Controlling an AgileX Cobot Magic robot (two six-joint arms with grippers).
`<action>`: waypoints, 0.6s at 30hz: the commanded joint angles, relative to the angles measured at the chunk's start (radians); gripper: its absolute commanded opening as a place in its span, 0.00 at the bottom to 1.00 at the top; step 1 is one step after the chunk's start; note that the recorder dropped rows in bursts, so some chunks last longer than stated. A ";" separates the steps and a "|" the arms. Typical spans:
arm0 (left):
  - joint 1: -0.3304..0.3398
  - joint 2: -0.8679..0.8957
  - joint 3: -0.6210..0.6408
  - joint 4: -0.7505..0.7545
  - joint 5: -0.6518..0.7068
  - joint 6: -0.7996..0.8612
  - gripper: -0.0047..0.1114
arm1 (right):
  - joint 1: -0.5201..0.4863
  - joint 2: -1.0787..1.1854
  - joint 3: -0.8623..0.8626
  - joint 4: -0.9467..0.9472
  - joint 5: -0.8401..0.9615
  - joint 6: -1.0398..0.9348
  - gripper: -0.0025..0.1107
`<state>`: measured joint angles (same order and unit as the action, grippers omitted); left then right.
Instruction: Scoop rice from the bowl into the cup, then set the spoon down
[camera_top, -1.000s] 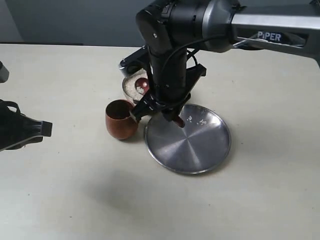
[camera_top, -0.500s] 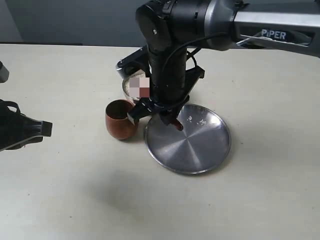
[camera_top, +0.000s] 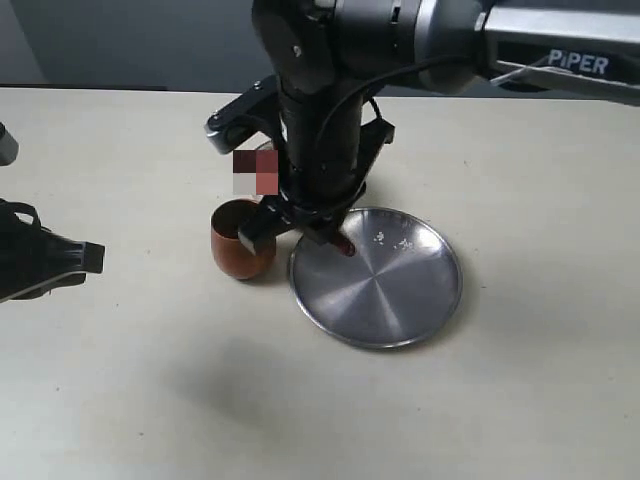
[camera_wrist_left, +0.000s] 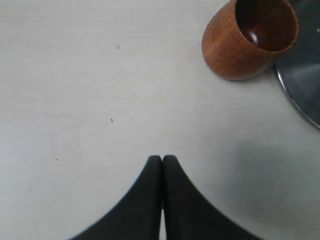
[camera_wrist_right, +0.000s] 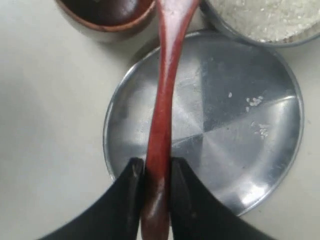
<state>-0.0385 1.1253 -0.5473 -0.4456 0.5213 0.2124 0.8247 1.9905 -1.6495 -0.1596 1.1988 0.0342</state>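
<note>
Since a second ago the right claw has been raised and swung from the bowl toward the cup, so a pour is judged to be close. The spoon is clamped by its handle between the narrowed fingers, above the plate, and its scoop is cropped out between cup and bowl. Rice is seen in the bowl. The left claw is pressed closed on nothing over the table.

White "PiPER" lettering on the right arm
</note>
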 joint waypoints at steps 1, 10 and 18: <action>-0.003 0.003 -0.005 0.006 -0.005 0.001 0.04 | 0.049 -0.011 -0.001 -0.118 -0.013 0.032 0.02; -0.003 0.003 -0.005 0.006 -0.005 0.001 0.04 | 0.056 -0.005 -0.001 -0.153 -0.003 0.034 0.02; -0.003 0.003 -0.005 0.006 -0.005 0.001 0.04 | 0.115 0.047 -0.001 -0.286 0.022 0.053 0.02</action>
<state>-0.0385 1.1253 -0.5473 -0.4456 0.5213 0.2124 0.9134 2.0326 -1.6495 -0.3964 1.2173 0.0745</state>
